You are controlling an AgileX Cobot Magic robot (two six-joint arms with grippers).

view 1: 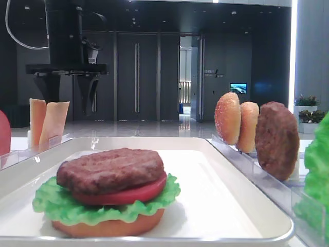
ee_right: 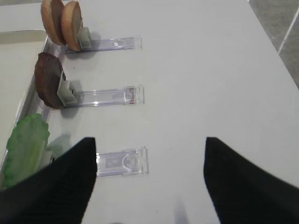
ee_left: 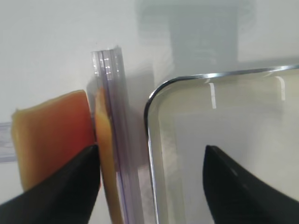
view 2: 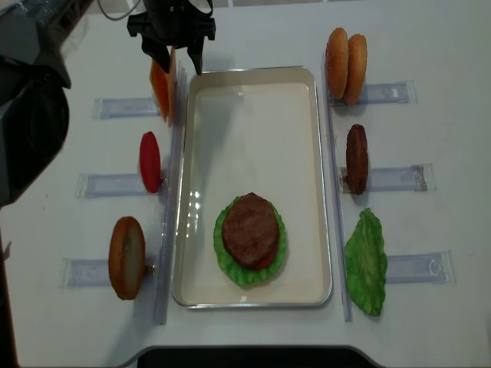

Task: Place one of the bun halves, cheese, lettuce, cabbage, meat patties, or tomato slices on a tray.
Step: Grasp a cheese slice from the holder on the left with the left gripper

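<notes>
1. The white tray lies in the middle of the white surface, its long sides running from 12 to 6 o'clock in the overhead view.
2. Toward the 6 o'clock end of the tray sits a stack: a bun half at the bottom, then lettuce, a tomato slice, and a meat patty on top.
3. The left jaws hang at the tray's 11 o'clock corner, above the cheese standing on edge in a clear holder strip. In the left wrist view the two fingers are parted, one over the cheese side and one over the tray corner; the jaws are open with a cheese slice standing between them.
4. The right jaws are spread wide and empty, above the bare surface next to a clear holder, with a loose lettuce leaf at their 9 o'clock.
5. At the tray's 3 o'clock side stand two bun halves, a second patty, and the loose leaf nearest 5 o'clock.
6. At its 9 o'clock side stand a red tomato slice and, toward 7 o'clock, another bun half.
</notes>
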